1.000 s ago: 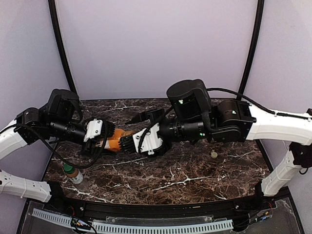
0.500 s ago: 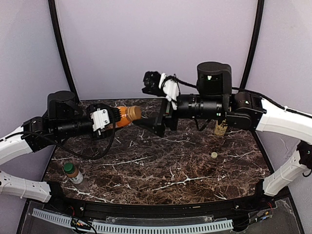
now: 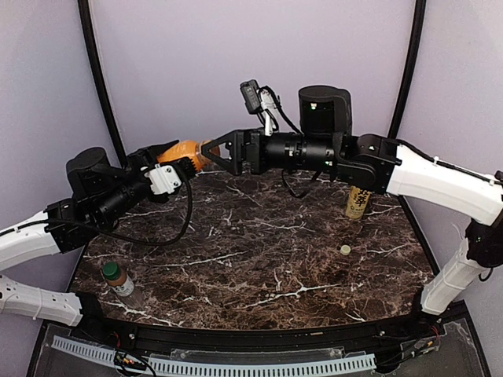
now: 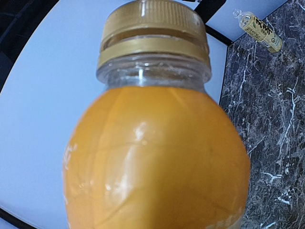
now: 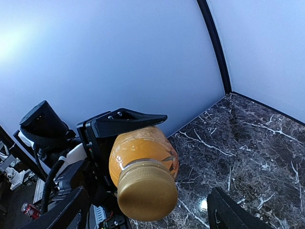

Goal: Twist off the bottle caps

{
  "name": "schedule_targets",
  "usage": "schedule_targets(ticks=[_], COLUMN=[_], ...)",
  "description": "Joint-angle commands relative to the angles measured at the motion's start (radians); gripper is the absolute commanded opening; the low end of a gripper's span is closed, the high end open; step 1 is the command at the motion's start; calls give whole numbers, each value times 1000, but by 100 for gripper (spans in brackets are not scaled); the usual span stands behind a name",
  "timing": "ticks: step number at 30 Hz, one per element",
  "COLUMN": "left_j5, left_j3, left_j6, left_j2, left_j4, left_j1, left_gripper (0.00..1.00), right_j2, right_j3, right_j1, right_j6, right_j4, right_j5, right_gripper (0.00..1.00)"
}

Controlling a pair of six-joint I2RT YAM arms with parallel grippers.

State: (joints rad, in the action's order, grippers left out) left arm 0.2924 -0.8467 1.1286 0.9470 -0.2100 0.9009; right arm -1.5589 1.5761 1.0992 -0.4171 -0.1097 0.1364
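My left gripper (image 3: 171, 159), clamped on the orange bottle (image 3: 182, 150), has raised it to upper centre-left, and my right gripper (image 3: 211, 155), jaws spread, has swung back facing its still-seated gold cap (image 5: 147, 190) for another twist.

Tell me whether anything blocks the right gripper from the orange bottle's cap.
Nothing visible does. The left gripper holds the orange bottle in the air, its cap facing the right gripper, whose open fingers show either side of it.

High rear view over the table (image 3: 275, 259); opposed wrist views, both close on one orange bottle (image 4: 157, 162).
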Motion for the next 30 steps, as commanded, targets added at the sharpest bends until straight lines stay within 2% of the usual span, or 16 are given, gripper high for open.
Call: schedule_targets(ticks=[1, 6, 12, 15, 19, 21, 25, 30], left_j5=[15, 9, 5, 0, -19, -51, -179, -412], left_j3=[11, 9, 11, 12, 8, -11, -66, -146], left_j6=[30, 30, 30, 29, 1, -41, -156, -252], left_j2=[-7, -8, -10, -10, -13, -16, -20, -13], left_j4=[-52, -47, -44, -41, 5, 96, 336, 574], left_j1=[4, 4, 4, 6, 6, 5, 6, 6], left_gripper=[15, 15, 15, 15, 15, 14, 14, 14], right_j2=[-19, -38, -58, -59, -51, -36, 9, 96], right_j3=[37, 44, 51, 51, 44, 33, -4, -101], right_j1=[-12, -27, -38, -41, -45, -43, -36, 52], right_j6=[-71, -81, -89, -85, -41, 17, 221, 689], right_j4=[17, 38, 35, 36, 40, 42, 36, -47], right_j5=[25, 67, 98, 103, 112, 125, 187, 225], right_gripper=[82, 64, 54, 39, 8, 0, 0, 0])
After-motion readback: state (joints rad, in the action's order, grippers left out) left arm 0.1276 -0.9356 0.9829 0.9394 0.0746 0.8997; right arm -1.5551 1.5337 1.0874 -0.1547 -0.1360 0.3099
